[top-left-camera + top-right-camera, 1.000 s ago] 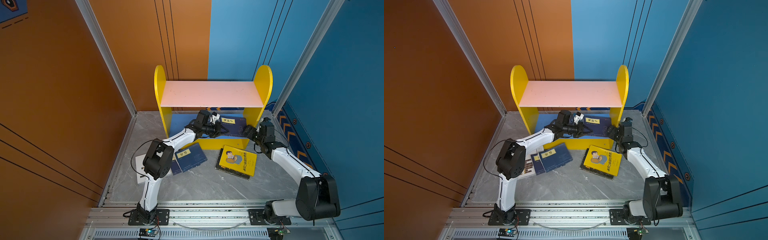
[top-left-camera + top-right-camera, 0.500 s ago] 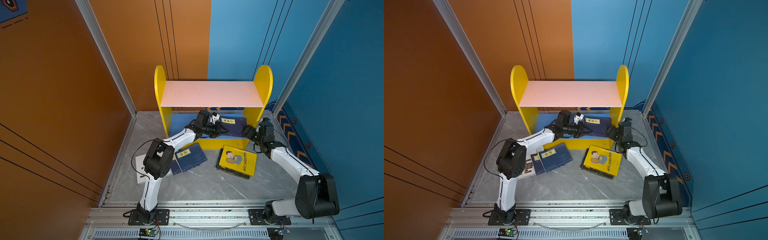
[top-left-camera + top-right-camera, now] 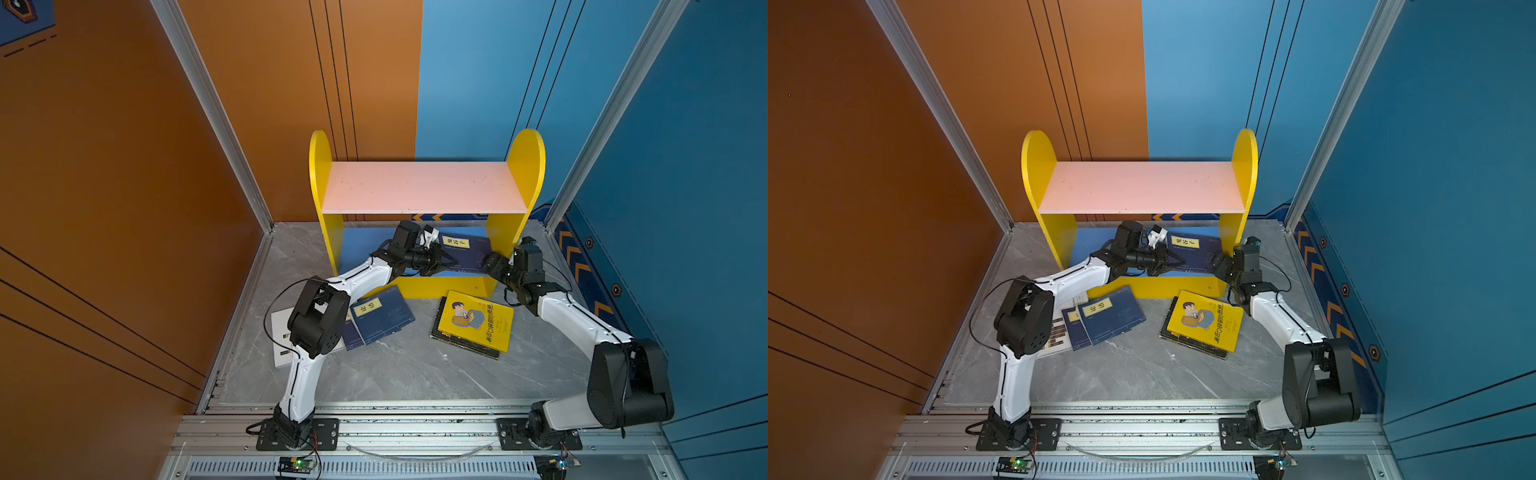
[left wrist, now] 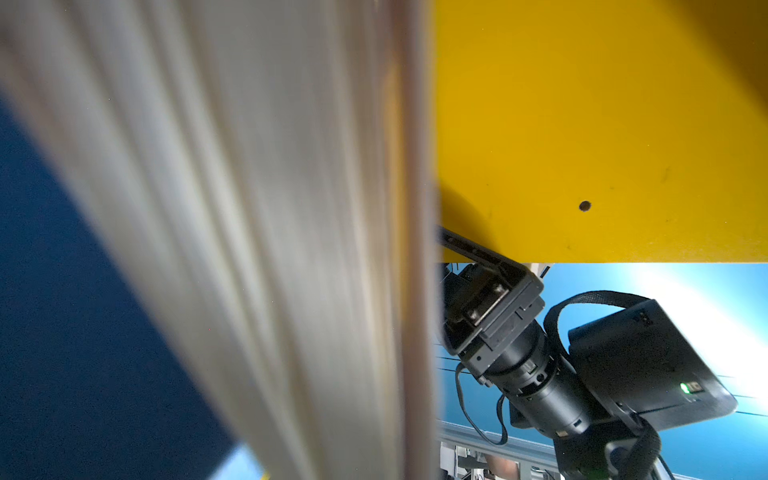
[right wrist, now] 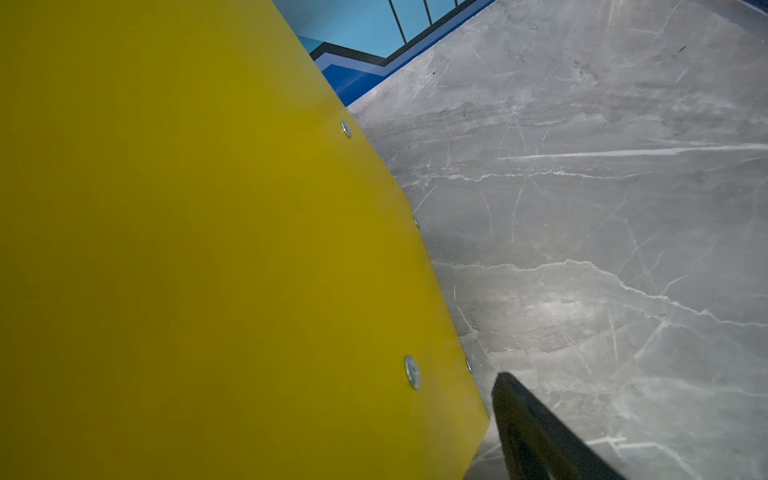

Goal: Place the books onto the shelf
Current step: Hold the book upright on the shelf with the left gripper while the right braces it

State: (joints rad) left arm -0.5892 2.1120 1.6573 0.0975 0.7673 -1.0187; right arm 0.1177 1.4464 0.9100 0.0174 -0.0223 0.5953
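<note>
Gripping arm (left): the left gripper (image 3: 448, 263) is closed tight on the left edge of a navy paperback with a yellow title label (image 3: 468, 254), with the fingers pinched onto cover and pages.
Left arm pose: the upper link is raised from the front rail, the elbow is bent above the floor books, and the forearm is stretched forward and rightward, nearly level, into the lower tier.
Held book: it is placed over the right half of the blue lower board (image 3: 361, 249) of the small two-tier shelf with yellow round-topped side panels (image 3: 527, 166), under the pink upper board (image 3: 419, 187). Whether it rests on the board cannot be told. Its blurred page edges fill the left wrist view.
Right arm pose: the forearm is angled forward and leftward, low over the grey marbled floor (image 3: 395, 374), with the wrist turned toward the shelf's right panel.
Right gripper (image 3: 489, 261): the jaws are spread wide astride the panel's front edge. One finger (image 5: 536, 432) is seen on the outer side and one (image 4: 473, 249) on the inner side; contact cannot be told.
Floor books: a second navy labelled paperback (image 3: 384, 313) is laid over a third navy one (image 3: 353, 337), which overlaps a larger white book (image 3: 279, 332) by the left elbow. A yellow paperback with a cartoon man (image 3: 478, 320) is laid on a black book (image 3: 465, 343), just in front of the shelf.
</note>
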